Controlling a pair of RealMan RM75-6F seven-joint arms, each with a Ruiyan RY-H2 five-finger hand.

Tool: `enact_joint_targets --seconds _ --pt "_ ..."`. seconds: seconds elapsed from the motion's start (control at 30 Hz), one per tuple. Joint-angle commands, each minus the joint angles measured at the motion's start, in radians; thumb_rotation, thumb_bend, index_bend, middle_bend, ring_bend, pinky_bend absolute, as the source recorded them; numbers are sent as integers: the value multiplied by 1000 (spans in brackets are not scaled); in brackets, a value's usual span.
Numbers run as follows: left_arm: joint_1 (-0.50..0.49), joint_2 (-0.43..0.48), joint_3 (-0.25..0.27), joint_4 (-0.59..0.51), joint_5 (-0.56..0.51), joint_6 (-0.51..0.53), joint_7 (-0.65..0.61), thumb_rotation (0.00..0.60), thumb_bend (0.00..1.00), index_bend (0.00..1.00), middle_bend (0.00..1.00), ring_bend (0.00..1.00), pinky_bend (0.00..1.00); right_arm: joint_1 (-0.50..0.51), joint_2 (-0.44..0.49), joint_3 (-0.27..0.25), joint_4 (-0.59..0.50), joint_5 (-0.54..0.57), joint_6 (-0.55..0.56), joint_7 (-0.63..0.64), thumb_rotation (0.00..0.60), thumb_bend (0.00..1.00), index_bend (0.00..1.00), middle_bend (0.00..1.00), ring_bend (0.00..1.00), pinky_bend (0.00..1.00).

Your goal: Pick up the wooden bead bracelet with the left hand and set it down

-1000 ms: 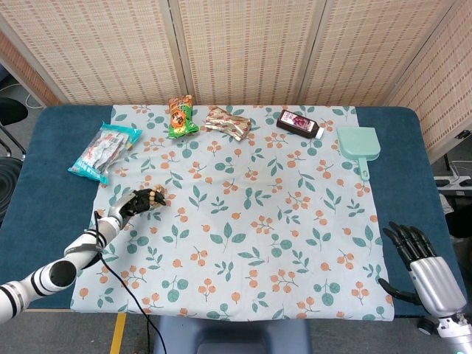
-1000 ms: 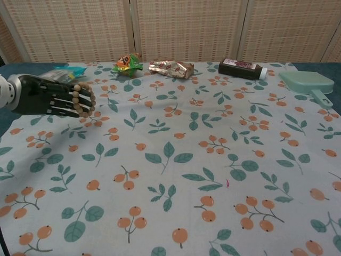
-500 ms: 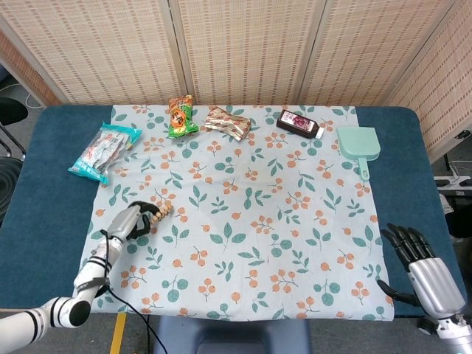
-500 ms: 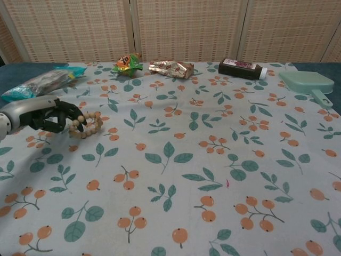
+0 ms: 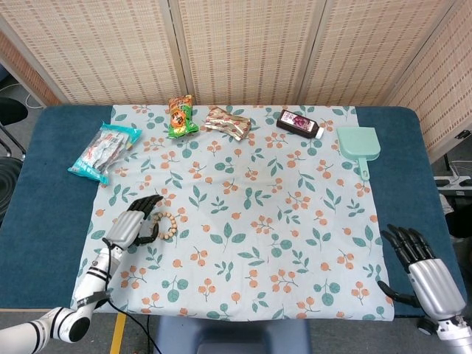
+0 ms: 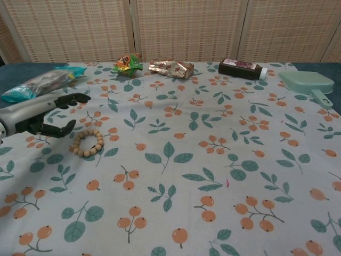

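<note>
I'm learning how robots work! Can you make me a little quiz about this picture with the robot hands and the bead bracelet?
1. True or false: the left hand is holding the wooden bead bracelet.
2. What lies closest to the green dustpan? A) dark bottle B) blue snack bag C) bracelet
3. Fill in: the right hand holds ____.

Key:
1. False. The bracelet lies flat on the leaf-print cloth beside the hand's spread fingers.
2. A.
3. Nothing; its fingers are apart.
</note>
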Motion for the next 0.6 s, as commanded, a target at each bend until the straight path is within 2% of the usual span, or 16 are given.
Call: enact_joint_targets --seconds 0.03,0.07,0.2,0.33,0.43,0.6 --pt "91 99 21 -89 183 263 25 237 578 0 0 0 80 -4 -9 5 3 2 8 -25 558 151 0 0 0 0" --pt "114 126 33 -116 205 305 30 213 578 0 0 0 76 -6 -13 8 4 4 10 -39 557 151 0 0 0 0" --pt "255 244 124 -225 297 492 59 191 577 0 0 0 66 -12 -35 17 3 24 5 -104 558 151 0 0 0 0" --pt "412 265 223 -214 329 635 93 188 576 0 0 0 68 -15 -53 28 -2 61 -11 -167 559 151 0 0 0 0" --pt "454 283 253 -199 319 630 130 184 577 0 0 0 68 -13 -65 35 -5 70 -16 -188 558 151 0 0 0 0" --pt "464 321 246 -236 316 608 118 202 577 0 0 0 71 -11 -68 32 -11 75 -31 -203 559 151 0 0 0 0"
